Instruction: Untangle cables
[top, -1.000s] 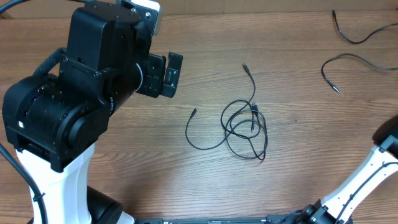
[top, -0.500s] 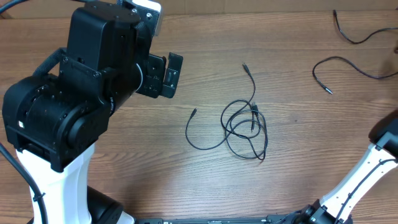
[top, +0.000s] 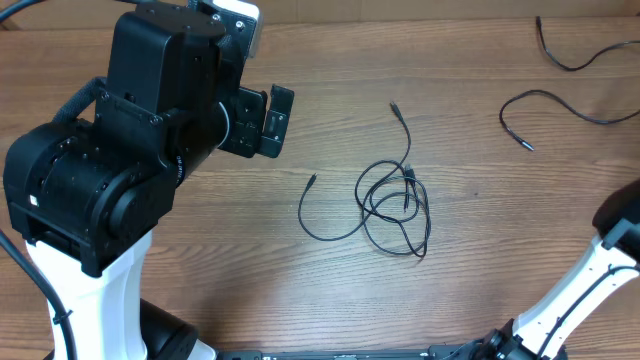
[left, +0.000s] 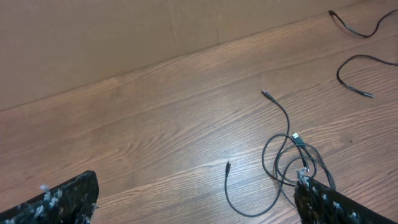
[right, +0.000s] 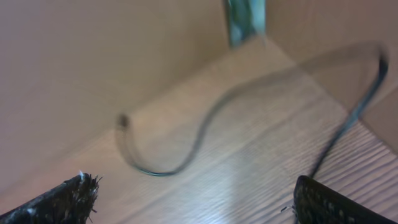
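Centrally, thin black cables (top: 407, 178) in a loose, looping tangle.

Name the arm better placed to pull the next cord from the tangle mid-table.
Left. The left hand, open, faces the tangle, seen beside its fingertip in the wrist view. The right hand, also open, is away at the far right over a separated cable.

A wooden table (top: 480, 260) with brown grain running left to right fills the overhead view. A plain tan wall (left: 93, 37) stands along its far edge, across the upper part of the left wrist view. The light is soft and even.
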